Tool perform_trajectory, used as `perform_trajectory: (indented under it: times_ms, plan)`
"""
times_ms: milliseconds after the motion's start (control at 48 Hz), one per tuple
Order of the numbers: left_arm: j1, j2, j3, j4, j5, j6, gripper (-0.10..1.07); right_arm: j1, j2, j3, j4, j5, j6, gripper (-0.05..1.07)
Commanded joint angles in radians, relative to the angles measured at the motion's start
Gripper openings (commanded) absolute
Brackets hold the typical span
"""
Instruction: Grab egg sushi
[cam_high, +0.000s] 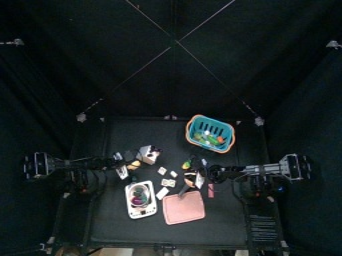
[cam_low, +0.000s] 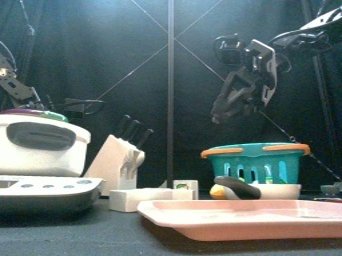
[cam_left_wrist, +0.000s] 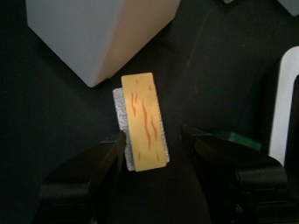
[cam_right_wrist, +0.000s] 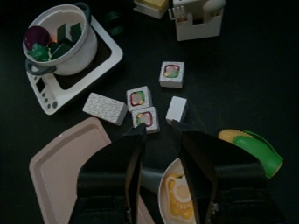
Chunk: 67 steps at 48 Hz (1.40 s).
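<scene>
My right gripper (cam_right_wrist: 173, 166) hangs high above the table and is partly open, with nothing between the jaws. The front view shows this gripper (cam_low: 241, 100) lifted well above the teal basket (cam_low: 254, 162). In the top view it (cam_high: 211, 183) is over the table's right half. My left gripper (cam_left_wrist: 163, 162) is open and low. A yellow-orange slab with red streaks on a white speckled base (cam_left_wrist: 146, 118) lies just ahead of its jaws, beside the white knife block (cam_left_wrist: 100, 35).
A pink tray (cam_right_wrist: 82, 157) lies at the front. A white stove with a pot (cam_right_wrist: 65, 48) holds toy food. Several small sushi pieces (cam_right_wrist: 142, 105) lie between them. A yellow-green toy piece (cam_right_wrist: 247, 144) lies near the tray. The teal basket (cam_high: 210, 130) stands at the back right.
</scene>
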Motion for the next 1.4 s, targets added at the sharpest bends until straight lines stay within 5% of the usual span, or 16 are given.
perform_trajectory:
  times_ms: [0, 208, 521, 1125, 1375]
  plan:
    - [0.003, -0.002, -0.005, 0.002, 0.002, -0.003, 0.88, -0.003, -0.011, -0.008, 0.000, -0.005, 0.002, 0.70]
    - [0.003, 0.000, -0.005, 0.005, 0.021, -0.003, 0.83, -0.003, -0.009, -0.008, 0.000, -0.005, 0.002, 0.70]
    - [0.003, -0.003, -0.006, 0.002, 0.040, -0.005, 0.53, -0.003, -0.005, -0.006, 0.002, -0.005, 0.000, 0.70]
    - [-0.043, -0.227, -0.026, -0.069, 0.083, -0.005, 0.53, -0.005, 0.008, -0.006, 0.000, -0.005, 0.000, 0.70]
    - [-0.043, -0.252, -0.009, -0.078, 0.084, -0.005, 0.53, -0.005, 0.008, -0.005, 0.000, -0.005, 0.000, 0.70]
